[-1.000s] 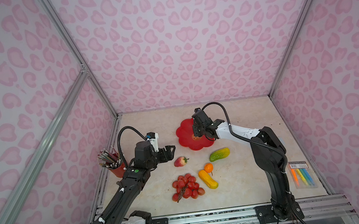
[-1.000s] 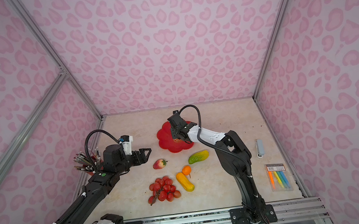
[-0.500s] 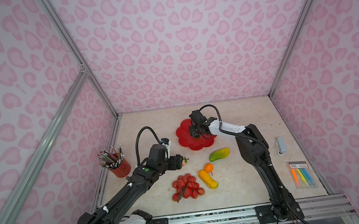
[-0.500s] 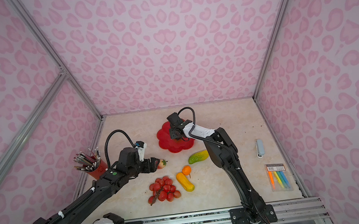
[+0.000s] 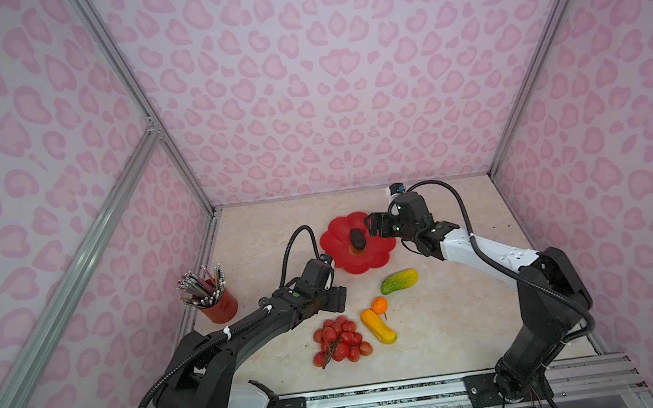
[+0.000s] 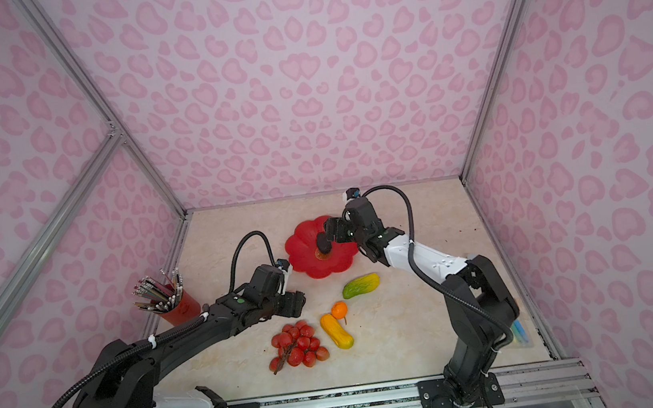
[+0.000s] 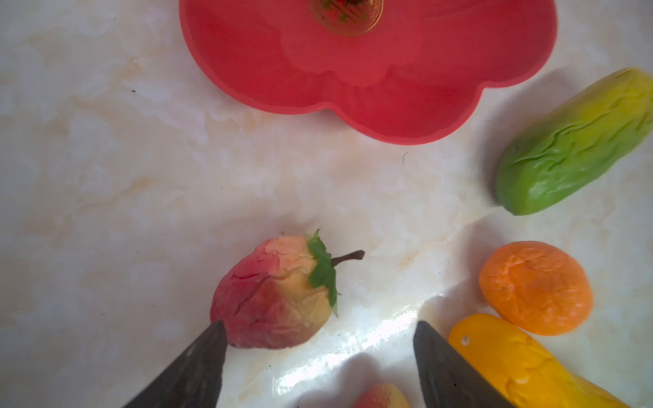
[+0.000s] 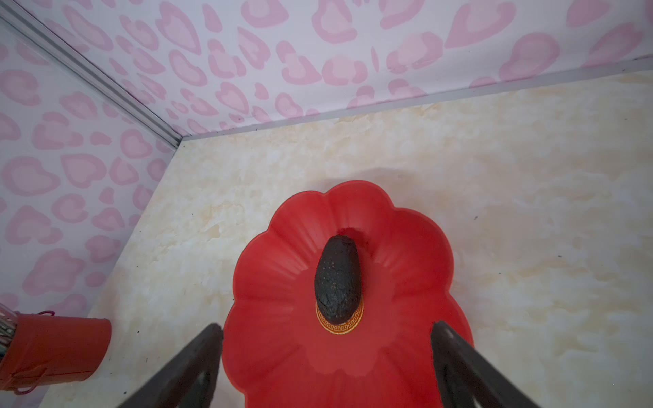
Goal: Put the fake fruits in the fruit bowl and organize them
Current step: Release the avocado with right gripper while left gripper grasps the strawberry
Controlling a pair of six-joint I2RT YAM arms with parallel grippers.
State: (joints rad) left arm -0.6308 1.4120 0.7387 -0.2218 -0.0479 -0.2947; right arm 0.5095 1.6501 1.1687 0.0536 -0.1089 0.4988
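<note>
The red scalloped fruit bowl (image 5: 380, 249) (image 8: 275, 282) stands at the back middle of the table. The dark avocado (image 5: 357, 238) (image 8: 337, 279) lies loose on its gold emblem. My right gripper (image 5: 375, 224) (image 8: 325, 326) hovers open over the bowl's right rim, holding nothing. My left gripper (image 5: 337, 298) (image 7: 319, 325) is open and low over the pink-red strawberry (image 7: 275, 300), one fingertip (image 7: 212, 349) at its side. In both top views the strawberry is hidden. The green-yellow fruit (image 5: 399, 281), small orange (image 5: 379, 305), yellow-orange fruit (image 5: 378, 326) and grape bunch (image 5: 338, 339) lie on the table.
A red pencil cup (image 5: 219, 303) full of pencils stands by the left wall. The cell's walls close in the table on three sides. A coloured packet (image 6: 521, 331) lies at the right edge behind my right arm.
My right gripper opened, left the avocado in the bowl and drew back to the right. My left arm swung right and down over the strawberry.
</note>
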